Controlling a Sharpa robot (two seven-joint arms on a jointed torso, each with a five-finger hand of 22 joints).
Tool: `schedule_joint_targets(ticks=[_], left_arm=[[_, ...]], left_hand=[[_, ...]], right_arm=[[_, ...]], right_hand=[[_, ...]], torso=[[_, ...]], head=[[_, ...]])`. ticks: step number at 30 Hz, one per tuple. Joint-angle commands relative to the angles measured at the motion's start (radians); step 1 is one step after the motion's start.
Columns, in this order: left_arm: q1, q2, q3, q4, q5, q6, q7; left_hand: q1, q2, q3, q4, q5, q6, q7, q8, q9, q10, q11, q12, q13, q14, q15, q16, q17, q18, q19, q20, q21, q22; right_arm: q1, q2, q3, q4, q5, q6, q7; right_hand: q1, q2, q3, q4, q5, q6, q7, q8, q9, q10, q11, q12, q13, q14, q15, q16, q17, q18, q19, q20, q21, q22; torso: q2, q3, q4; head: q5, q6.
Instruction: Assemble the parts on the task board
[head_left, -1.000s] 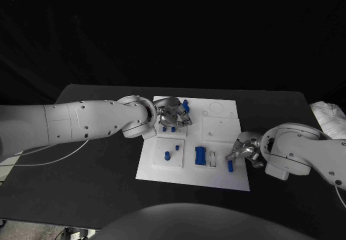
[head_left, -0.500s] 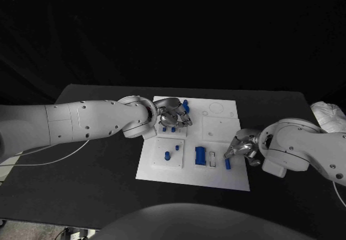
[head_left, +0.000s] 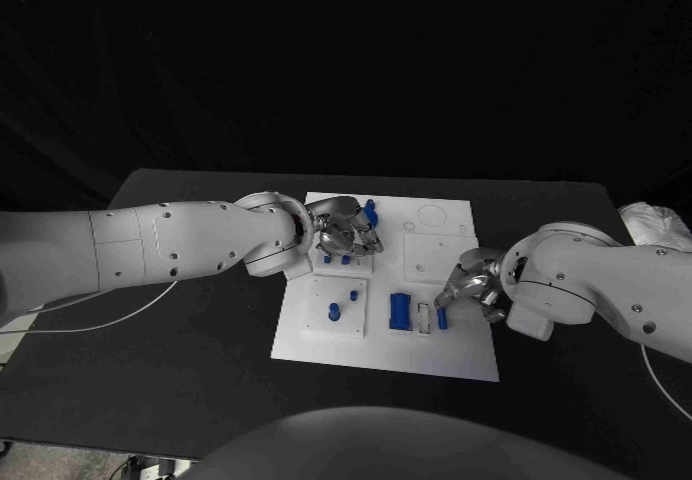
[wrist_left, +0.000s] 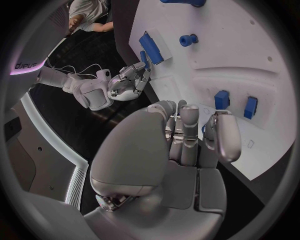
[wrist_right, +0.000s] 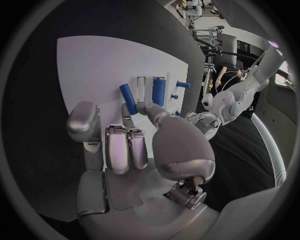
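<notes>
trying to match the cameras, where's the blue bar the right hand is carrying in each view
Head view: the bar hangs below the right hand, beside the empty slot.
Right wrist view: the bar sits beyond the fingertips, next to the slot.
Left wrist view: at the far hand, too small to tell.
Shared landmark: the blue block.

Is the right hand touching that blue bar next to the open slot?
Touching. The right wrist view shows the right hand with fingertips pinching the lower end of the blue bar above the task board.
</notes>
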Motion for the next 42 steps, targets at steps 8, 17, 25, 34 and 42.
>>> schedule_joint_targets(ticks=[8,17,25,34,42], left_arm=[[0.0,0.004,0.001,-0.001,-0.001,0.017,-0.003],[0.0,0.007,0.001,-0.004,-0.001,0.022,-0.006],[0.0,0.005,0.001,-0.004,-0.001,0.03,-0.014],[0.0,0.003,0.001,-0.003,-0.001,0.028,-0.014],[-0.001,0.007,0.001,-0.006,-0.001,0.029,-0.012]], left_hand=[[0.006,0.005,0.005,0.001,0.002,-0.001,0.006,0.004,0.001,0.003,0.0,0.005,0.001,-0.006,-0.002,-0.004,-0.001,0.008,-0.008,0.0,-0.007,0.179],[0.006,0.005,0.006,0.001,0.002,-0.002,0.007,0.004,0.001,0.001,0.001,0.004,0.001,-0.008,-0.001,-0.006,-0.004,0.009,-0.009,0.001,-0.01,0.178],[0.005,0.005,0.006,0.001,0.001,-0.004,0.008,0.003,0.0,-0.001,0.001,0.004,0.001,-0.011,-0.001,-0.009,-0.008,0.01,-0.011,0.001,-0.015,0.177],[0.005,0.006,0.007,0.001,0.001,-0.005,0.008,0.003,0.0,-0.003,0.001,0.003,0.001,-0.014,-0.001,-0.011,-0.011,0.01,-0.013,0.001,-0.017,0.177],[0.005,0.006,0.007,0.001,0.001,-0.005,0.008,0.003,0.0,-0.003,0.001,0.003,0.001,-0.014,-0.001,-0.011,-0.011,0.01,-0.013,0.001,-0.017,0.177]], right_arm=[[0.001,0.021,0.0,-0.04,0.106,0.032,-0.015],[0.0,0.02,-0.001,-0.058,0.155,0.042,-0.014],[0.002,0.009,-0.001,-0.072,0.213,0.08,-0.012],[0.017,0.008,-0.001,-0.077,0.233,0.112,-0.015],[0.024,0.019,-0.001,-0.082,0.261,0.121,-0.018]], right_hand=[[-0.014,0.005,0.028,-0.017,-0.008,-0.002,-0.006,0.002,0.003,0.106,0.0,0.004,0.264,0.064,0.001,-0.001,0.074,0.014,-0.005,0.002,0.007,0.119],[-0.012,0.013,0.036,-0.018,-0.017,0.007,-0.009,0.008,0.004,0.106,-0.002,0.004,0.264,0.065,0.0,0.001,0.077,0.013,-0.003,0.001,0.012,0.121],[-0.01,0.01,0.039,-0.025,-0.027,0.016,-0.012,0.015,0.006,0.106,-0.005,0.004,0.264,0.066,-0.002,0.005,0.082,0.012,-0.001,0.0,0.022,0.124],[-0.009,0.01,0.04,-0.028,-0.041,0.017,-0.013,0.017,0.007,0.106,-0.005,0.004,0.264,0.067,-0.003,0.007,0.085,0.011,0.0,-0.001,0.026,0.125],[-0.009,0.011,0.041,-0.029,-0.051,0.015,-0.013,0.017,0.008,0.106,-0.005,0.004,0.264,0.067,-0.003,0.007,0.085,0.011,0.001,-0.002,0.028,0.125]], torso=[[0.0,-0.0002,-0.002],[0.0,0.0002,-0.0021],[0.0,0.0001,-0.0016],[0.0,-0.0004,-0.0018],[-0.001,-0.0006,-0.0013]], head=[[-0.001,0.0],[-0.001,0.0],[0.0,0.0],[-0.002,0.0],[-0.006,0.0]])
